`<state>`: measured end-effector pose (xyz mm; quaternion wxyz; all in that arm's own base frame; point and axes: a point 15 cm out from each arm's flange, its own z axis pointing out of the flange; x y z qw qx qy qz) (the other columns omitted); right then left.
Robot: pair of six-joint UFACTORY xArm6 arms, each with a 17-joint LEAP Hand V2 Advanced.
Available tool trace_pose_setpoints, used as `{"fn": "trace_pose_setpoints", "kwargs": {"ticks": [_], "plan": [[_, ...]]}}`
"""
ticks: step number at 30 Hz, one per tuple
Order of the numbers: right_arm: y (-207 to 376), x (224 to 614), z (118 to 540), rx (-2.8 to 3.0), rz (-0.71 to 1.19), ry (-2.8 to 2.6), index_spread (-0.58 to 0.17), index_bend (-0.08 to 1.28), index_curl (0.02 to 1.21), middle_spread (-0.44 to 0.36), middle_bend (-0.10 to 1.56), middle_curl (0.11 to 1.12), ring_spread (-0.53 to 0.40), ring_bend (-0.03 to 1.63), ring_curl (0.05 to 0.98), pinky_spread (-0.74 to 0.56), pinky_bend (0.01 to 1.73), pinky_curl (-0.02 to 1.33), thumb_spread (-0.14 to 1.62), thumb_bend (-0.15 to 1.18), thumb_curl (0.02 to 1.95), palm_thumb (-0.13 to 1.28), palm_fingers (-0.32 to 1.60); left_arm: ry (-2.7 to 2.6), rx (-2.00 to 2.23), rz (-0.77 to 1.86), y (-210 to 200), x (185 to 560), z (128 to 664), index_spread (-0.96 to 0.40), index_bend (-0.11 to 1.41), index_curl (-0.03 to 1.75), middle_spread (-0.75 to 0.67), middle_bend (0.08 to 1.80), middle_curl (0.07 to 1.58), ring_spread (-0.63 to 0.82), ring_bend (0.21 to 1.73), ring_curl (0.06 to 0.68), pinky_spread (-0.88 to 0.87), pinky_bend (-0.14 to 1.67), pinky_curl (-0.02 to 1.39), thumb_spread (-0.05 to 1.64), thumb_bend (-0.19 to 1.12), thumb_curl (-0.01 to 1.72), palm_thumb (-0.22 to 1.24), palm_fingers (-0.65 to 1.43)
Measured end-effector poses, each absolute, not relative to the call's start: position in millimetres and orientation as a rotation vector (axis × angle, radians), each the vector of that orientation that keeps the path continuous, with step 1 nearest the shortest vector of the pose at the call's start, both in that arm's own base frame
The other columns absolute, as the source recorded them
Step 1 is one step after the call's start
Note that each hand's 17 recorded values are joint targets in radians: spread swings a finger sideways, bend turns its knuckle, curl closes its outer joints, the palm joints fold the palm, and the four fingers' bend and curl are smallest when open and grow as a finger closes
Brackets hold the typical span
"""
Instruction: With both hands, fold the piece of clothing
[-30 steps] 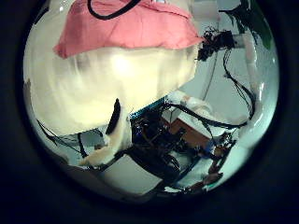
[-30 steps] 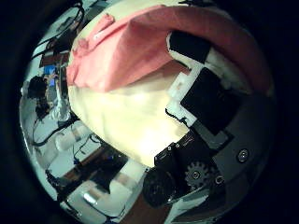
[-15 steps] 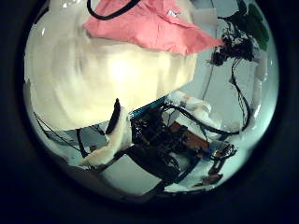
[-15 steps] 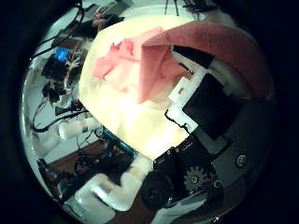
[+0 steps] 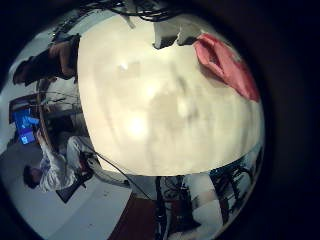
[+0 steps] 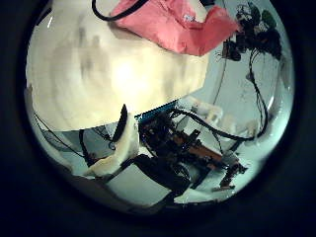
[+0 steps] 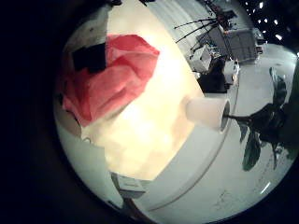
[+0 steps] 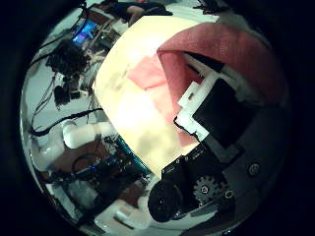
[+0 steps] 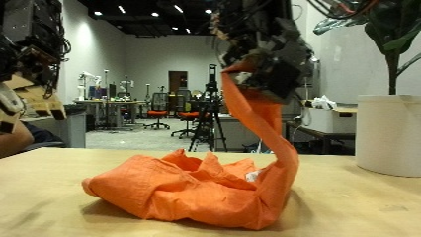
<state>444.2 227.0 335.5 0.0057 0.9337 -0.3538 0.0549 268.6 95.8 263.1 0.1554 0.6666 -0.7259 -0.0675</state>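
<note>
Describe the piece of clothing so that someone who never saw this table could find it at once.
On the pale wooden table lies a crumpled orange cloth garment, the only soft thing there. One edge rises in a strip to a black-and-white robot hand above it, unlike the rigid white cylindrical pot standing beside it.

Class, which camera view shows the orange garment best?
The outside view: the whole orange garment lies crumpled on the table, one edge lifted by a robot hand. The palm views show only parts of it.

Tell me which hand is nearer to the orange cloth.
Right. The right hand grips a raised strip of the orange cloth; the left hand is apart from it, with bare table between.
</note>
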Motion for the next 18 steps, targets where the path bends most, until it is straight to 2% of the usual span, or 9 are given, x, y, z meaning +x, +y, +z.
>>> {"fn": "trace_pose_setpoints", "kwargs": {"ticks": [7,10,13,15,17,18], "plan": [[319.6,450.2,304.8,3.005,0.066,-0.971,-0.298,0.98,0.94,-0.173,1.21,0.88,-0.235,1.34,0.713,-0.30,1.20,0.80,1.21,0.00,0.64,1.15,1.06,-2.082,1.934,-0.169,95.0,266.2,269.6,0.17,0.14,0.21,0.36,0.19,0.29,0.58,0.40,0.228,0.53,0.33,0.32,1.12,-0.03,0.32,0.46,-0.04],[333.1,453.3,286.3,3.000,0.024,-0.952,-0.297,0.98,0.94,-0.175,1.21,0.88,-0.236,1.34,0.716,-0.29,1.19,0.81,1.22,0.00,0.65,1.15,1.06,-2.075,1.939,-0.159,91.9,266.1,269.5,0.17,0.14,0.21,0.36,0.20,0.30,0.58,0.40,0.228,0.53,0.33,0.32,1.12,-0.03,0.31,0.44,-0.03],[354.6,458.1,261.7,3.004,-0.053,-0.947,-0.299,0.95,0.94,-0.175,1.19,0.88,-0.236,1.33,0.717,-0.31,1.18,0.81,1.25,-0.03,0.63,1.06,1.03,-2.074,1.937,-0.158,90.9,265.4,269.4,0.16,0.14,0.22,0.35,0.20,0.30,0.58,0.40,0.228,0.53,0.32,0.32,1.13,-0.03,0.31,0.42,-0.03],[357.7,457.9,254.7,3.007,-0.102,-0.965,-0.308,0.86,0.93,-0.178,1.15,0.86,-0.244,1.30,0.699,-0.35,1.15,0.79,1.27,-0.04,0.60,0.98,0.95,-2.076,1.940,-0.154,89.7,266.3,270.8,0.16,0.14,0.22,0.35,0.20,0.31,0.58,0.40,0.228,0.53,0.32,0.32,1.13,-0.02,0.31,0.42,-0.03],[355.8,459.6,252.8,3.008,-0.124,-0.980,-0.305,0.72,0.90,-0.175,1.10,0.84,-0.254,1.29,0.693,-0.41,1.13,0.78,1.28,-0.03,0.59,0.94,0.75,-2.073,1.938,-0.154,86.0,266.2,270.1,0.15,0.14,0.22,0.35,0.20,0.31,0.58,0.40,0.228,0.53,0.32,0.32,1.13,-0.02,0.31,0.42,-0.03],[355.5,459.9,253.1,3.011,-0.135,-0.986,-0.305,0.59,0.87,-0.173,1.06,0.83,-0.261,1.32,0.695,-0.44,1.13,0.77,1.28,-0.03,0.58,0.92,0.63,-2.073,1.935,-0.158,85.6,264.9,269.0,0.15,0.14,0.22,0.35,0.20,0.31,0.58,0.40,0.228,0.53,0.32,0.32,1.13,-0.02,0.31,0.42,-0.03]]}}
